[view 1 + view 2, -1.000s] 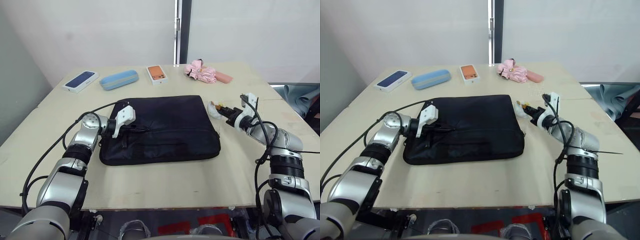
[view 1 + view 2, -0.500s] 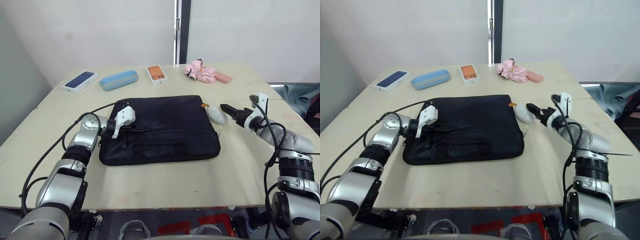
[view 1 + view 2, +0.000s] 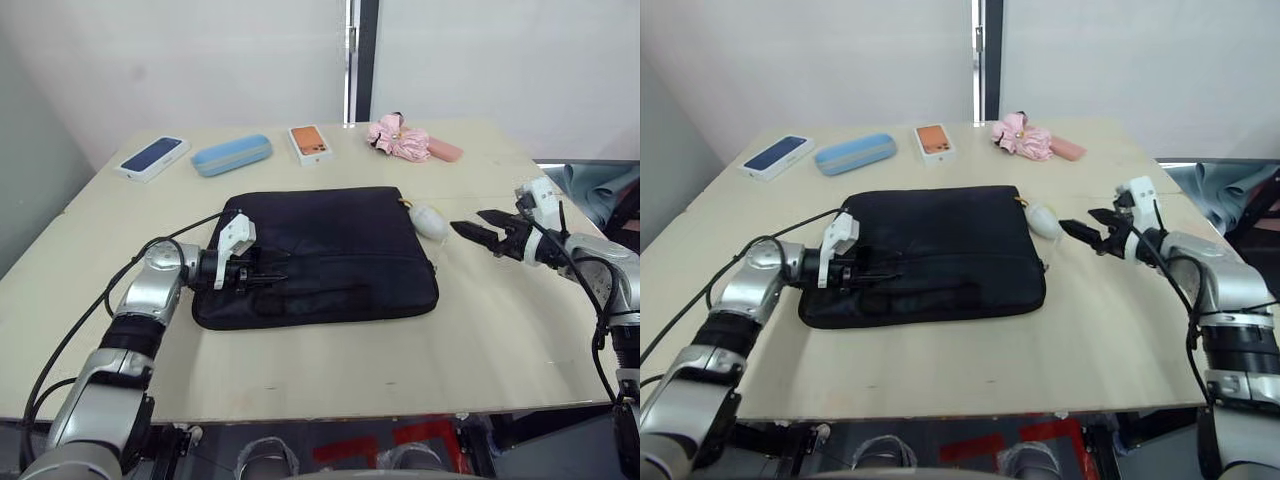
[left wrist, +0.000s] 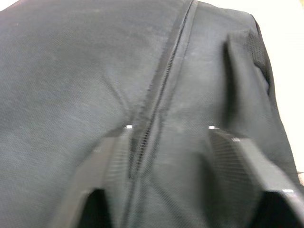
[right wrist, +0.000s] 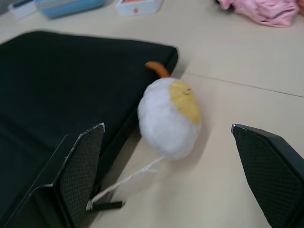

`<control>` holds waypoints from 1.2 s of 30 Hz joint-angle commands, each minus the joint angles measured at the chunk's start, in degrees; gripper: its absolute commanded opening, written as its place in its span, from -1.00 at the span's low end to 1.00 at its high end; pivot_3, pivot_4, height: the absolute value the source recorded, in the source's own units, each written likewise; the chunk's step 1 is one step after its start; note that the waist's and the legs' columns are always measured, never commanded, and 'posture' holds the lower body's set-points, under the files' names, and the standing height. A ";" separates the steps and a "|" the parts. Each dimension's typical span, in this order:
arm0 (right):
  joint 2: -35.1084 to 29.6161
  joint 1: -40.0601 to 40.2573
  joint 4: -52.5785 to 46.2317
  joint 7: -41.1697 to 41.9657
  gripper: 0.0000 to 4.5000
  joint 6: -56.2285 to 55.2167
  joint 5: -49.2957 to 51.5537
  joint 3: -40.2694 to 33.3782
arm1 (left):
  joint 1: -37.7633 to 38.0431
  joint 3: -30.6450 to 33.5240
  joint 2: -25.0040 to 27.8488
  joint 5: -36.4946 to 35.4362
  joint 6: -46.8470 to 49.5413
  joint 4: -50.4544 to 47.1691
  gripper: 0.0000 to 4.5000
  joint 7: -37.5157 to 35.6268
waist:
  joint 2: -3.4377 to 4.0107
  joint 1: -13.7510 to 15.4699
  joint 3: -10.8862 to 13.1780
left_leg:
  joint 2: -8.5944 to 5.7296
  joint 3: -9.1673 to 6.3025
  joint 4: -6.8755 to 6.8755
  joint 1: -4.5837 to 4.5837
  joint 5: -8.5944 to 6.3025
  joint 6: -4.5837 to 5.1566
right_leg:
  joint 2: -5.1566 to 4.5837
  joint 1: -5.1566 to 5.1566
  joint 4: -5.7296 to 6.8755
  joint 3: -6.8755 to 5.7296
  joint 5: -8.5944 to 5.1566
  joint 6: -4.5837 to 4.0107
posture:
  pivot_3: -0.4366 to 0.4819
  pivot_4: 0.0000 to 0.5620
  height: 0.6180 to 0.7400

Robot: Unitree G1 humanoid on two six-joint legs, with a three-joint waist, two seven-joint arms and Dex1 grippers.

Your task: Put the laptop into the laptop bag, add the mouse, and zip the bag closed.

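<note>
Left gripper: your black fingers lie spread on the bag's left end, straddling the zip line, gripping nothing.
Laptop bag: flat black woven-fabric rectangle, mid-table, rounded corners; you can see a fine mesh weave in the left wrist view.
Back row: dark-blue phone box, light-blue oval case, orange-faced box, crumpled pink cloth item.
Plush charm: fuzzy white egg shape with yellow patch, on the table touching the bag's right edge.
Right gripper: your fingers gape wide, empty, just right of the charm, not touching it.
</note>
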 commanded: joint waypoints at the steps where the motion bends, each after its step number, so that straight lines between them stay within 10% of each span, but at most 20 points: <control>1: -5.50 -0.84 1.04 8.27 1.00 -6.16 -3.33 1.81 | 3.43 5.52 4.45 -2.97 6.37 -6.55 0.95 3.69 | -0.04 -0.01 0.23 | 0.02 -0.02 0.03 -0.15 0.01 0.02 | 0.03 -0.12 0.02 -0.02 0.01 -0.01 | -0.05 -0.47 1.00; 23: -23.07 -12.27 1.98 31.71 1.00 -12.85 -6.26 3.17 | 20.24 33.93 37.26 -9.49 20.65 -9.51 0.97 2.99 | -0.79 0.47 1.32 | 0.26 -0.27 1.38 -0.67 -0.06 0.84 | 0.15 -0.26 0.64 -0.08 -0.01 -0.16 | -0.05 -0.47 1.00; 36: -24.56 -14.71 8.43 36.09 1.00 -15.51 -7.03 3.75 | 17.15 30.65 41.24 -7.98 16.27 -2.34 0.97 -1.42 | -0.80 0.45 1.32 | 0.29 -0.33 1.84 -0.69 -0.06 0.94 | 0.14 -0.27 1.07 -0.07 0.00 -0.34 | -0.05 -0.47 1.00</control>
